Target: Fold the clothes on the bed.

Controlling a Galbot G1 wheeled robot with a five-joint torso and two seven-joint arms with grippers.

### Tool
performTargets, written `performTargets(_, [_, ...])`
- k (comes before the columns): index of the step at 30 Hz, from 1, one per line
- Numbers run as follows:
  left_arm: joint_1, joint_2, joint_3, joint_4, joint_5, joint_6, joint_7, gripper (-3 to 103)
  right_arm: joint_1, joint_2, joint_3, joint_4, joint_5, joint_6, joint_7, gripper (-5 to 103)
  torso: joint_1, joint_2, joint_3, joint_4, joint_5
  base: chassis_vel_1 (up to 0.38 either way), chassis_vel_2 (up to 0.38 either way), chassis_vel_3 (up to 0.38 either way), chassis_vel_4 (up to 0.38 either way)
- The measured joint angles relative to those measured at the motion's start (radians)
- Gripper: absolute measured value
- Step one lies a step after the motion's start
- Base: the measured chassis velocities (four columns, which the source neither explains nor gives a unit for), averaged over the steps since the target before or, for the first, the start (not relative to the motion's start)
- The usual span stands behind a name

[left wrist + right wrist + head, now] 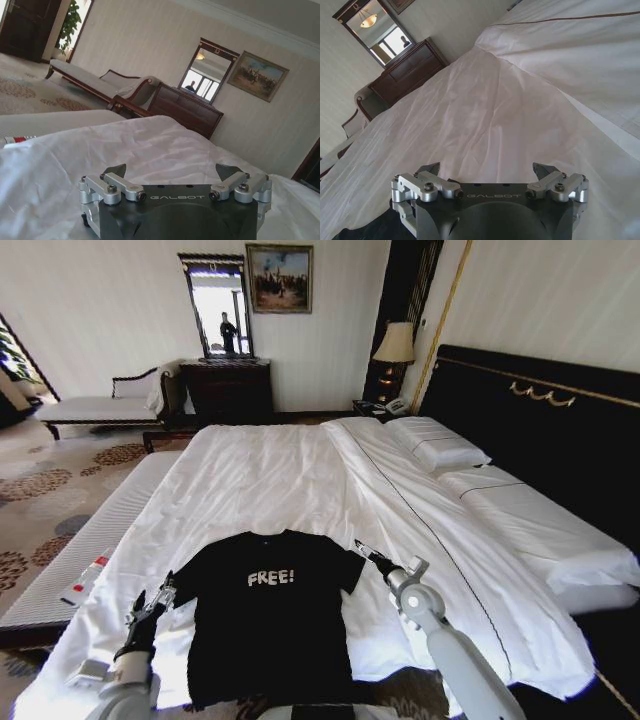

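Observation:
The black T-shirt (268, 625) with white "FREE!" lettering lies flat, chest up, on the white sheet of the bed (260, 475) near its foot. My left gripper (155, 598) hovers just beside the shirt's left sleeve, and the left wrist view shows it open (171, 170) over wrinkled sheet. At the edge of the right sleeve sits my right gripper (363, 549). It is open too (486, 169), with a strip of the black fabric (365, 227) showing beside its body. Neither gripper holds anything.
White pillows (440, 448) lie against the tall black headboard (540, 410) on the right. A pale bench (60, 570) with a small red-and-white object runs along the bed's left side. A dark dresser (228, 388), a mirror, a lamp (395, 344) and a chaise (100, 408) stand by the far wall.

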Motion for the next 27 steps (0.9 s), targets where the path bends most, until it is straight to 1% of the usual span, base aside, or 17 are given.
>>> performTargets(1, [-0.002,0.004,-0.006,0.000,0.020,-0.002,-0.002,100,0.000,0.000,-0.002,-0.004,-0.008,0.005,-0.001,100,0.000,0.000,0.000,0.0000,0.0000,0.000,0.000,0.000,0.000])
performTargets(2, [-0.005,0.016,-0.024,0.001,0.060,-0.006,-0.006,100,0.000,-0.004,-0.008,-0.009,-0.025,0.017,-0.003,100,0.000,0.000,0.000,0.0000,0.0001,0.000,0.000,0.000,0.000])
performTargets(4, [-0.006,0.024,-0.033,0.002,0.069,-0.007,-0.007,100,0.001,-0.007,-0.010,-0.012,-0.036,0.026,-0.003,100,0.000,0.000,0.000,0.0000,0.0001,0.000,0.000,0.000,0.000])
performTargets(6, [-0.013,0.043,-0.054,0.007,0.073,-0.007,-0.007,100,0.005,-0.010,-0.012,-0.033,-0.087,0.059,-0.024,100,0.000,0.000,0.000,0.0001,0.0002,0.000,0.000,0.000,0.000])
performTargets(7, [-0.013,0.043,-0.054,0.007,0.073,-0.007,-0.007,100,0.005,-0.010,-0.012,-0.033,-0.087,0.059,-0.024,100,0.000,0.000,0.000,0.0001,0.0002,0.000,0.000,0.000,0.000])
performTargets(8, [-0.019,0.047,-0.055,0.015,0.071,-0.007,-0.007,100,0.004,-0.012,-0.011,-0.051,-0.123,0.076,-0.046,100,0.000,0.000,0.000,0.0000,0.0001,0.000,0.000,0.000,0.000])
performTargets(10, [-0.025,0.048,-0.051,0.032,0.071,-0.007,-0.007,100,-0.001,-0.015,-0.007,-0.069,-0.142,0.087,-0.061,100,0.000,0.000,0.000,0.0000,-0.0001,0.000,0.000,0.000,0.000])
performTargets(14, [-0.029,0.048,-0.047,0.059,0.071,-0.008,-0.008,100,-0.002,-0.010,-0.001,-0.098,-0.142,0.096,-0.078,100,0.000,0.000,0.000,-0.0001,0.0000,0.000,0.000,0.000,0.000])
performTargets(19, [-0.041,0.060,-0.077,0.088,0.056,-0.008,-0.015,100,-0.001,0.000,-0.002,-0.141,-0.122,0.104,-0.108,100,0.000,0.000,0.000,0.0000,-0.0001,0.000,0.000,0.000,0.000])
performTargets(22, [-0.043,0.064,-0.091,0.092,0.045,-0.008,-0.016,100,0.007,0.009,-0.010,-0.183,-0.119,0.099,-0.151,100,0.000,0.000,0.000,0.0000,0.0000,0.000,0.000,0.000,0.000])
performTargets(27, [-0.039,0.049,-0.089,0.102,0.019,-0.020,-0.014,100,0.031,0.032,-0.022,-0.238,-0.109,0.091,-0.188,100,0.000,0.000,0.000,0.0000,0.0001,0.000,0.000,0.000,0.000])
